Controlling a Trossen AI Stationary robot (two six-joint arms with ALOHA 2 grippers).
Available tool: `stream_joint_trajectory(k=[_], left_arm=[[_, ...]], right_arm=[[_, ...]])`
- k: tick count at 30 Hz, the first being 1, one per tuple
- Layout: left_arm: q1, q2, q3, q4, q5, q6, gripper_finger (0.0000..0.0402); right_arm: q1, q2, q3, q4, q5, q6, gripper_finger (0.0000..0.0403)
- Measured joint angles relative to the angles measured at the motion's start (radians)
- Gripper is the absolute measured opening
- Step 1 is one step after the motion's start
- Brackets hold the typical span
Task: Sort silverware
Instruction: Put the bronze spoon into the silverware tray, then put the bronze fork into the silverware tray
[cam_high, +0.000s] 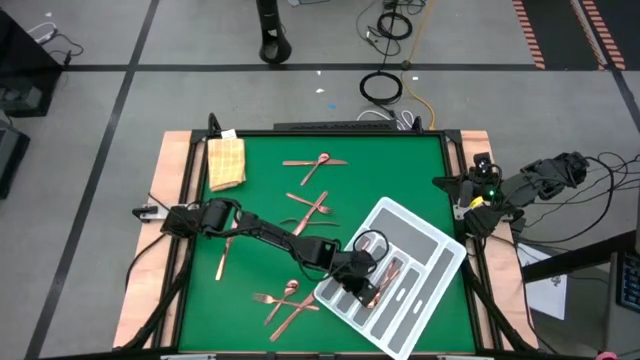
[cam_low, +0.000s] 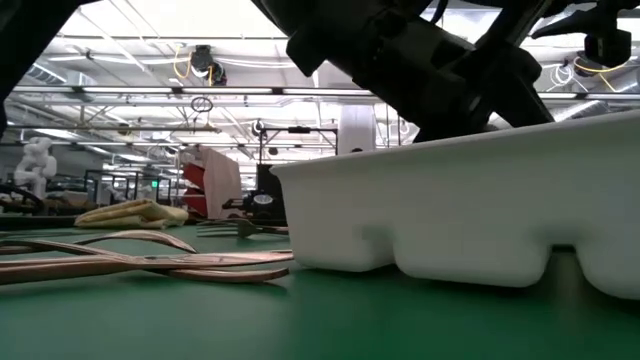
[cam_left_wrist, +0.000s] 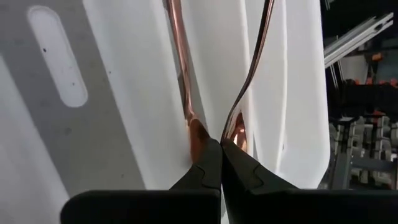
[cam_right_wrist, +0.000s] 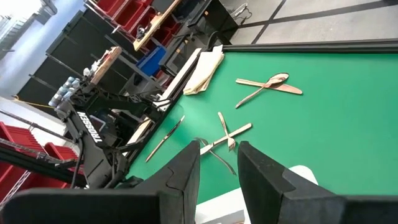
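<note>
The left gripper (cam_high: 368, 285) reaches over the white-and-grey divided tray (cam_high: 440, 262), which sits toward four o'clock on the green table (cam_high: 400, 170); its fingers (cam_left_wrist: 208, 168) are clenched on the end of a copper utensil (cam_left_wrist: 252, 68), whose stem runs away down a white compartment beside another copper piece (cam_left_wrist: 179, 62) already lying there; whether the held one is a spoon, fork or knife I cannot tell. So the step in hand looks like depositing a piece into its slot. The rest of the silverware lies loose on the cloth: a crossed pair (cam_high: 316, 163) near twelve o'clock, a crossed trio near the centre, one piece (cam_high: 222, 260) at nine o'clock, a cluster (cam_high: 285, 300) around seven o'clock. A folded yellow cloth (cam_high: 226, 160) sits at eleven o'clock. The right gripper (cam_right_wrist: 219, 165) waits off the three o'clock edge, jaws parted, holding nothing.

Next, I judge, the fingers must release so the piece drops flat, then lift clear without snagging the divider; then on to the nearest loose cluster.
</note>
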Motion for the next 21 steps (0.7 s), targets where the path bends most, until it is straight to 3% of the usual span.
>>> stream_joint_trajectory(k=[21], left_arm=[[-0.004,0.000,0.000,0.015,0.009,0.030,0.0051]], right_arm=[[0.000,0.000,0.000,0.001,-0.026,-0.003,0.0098]])
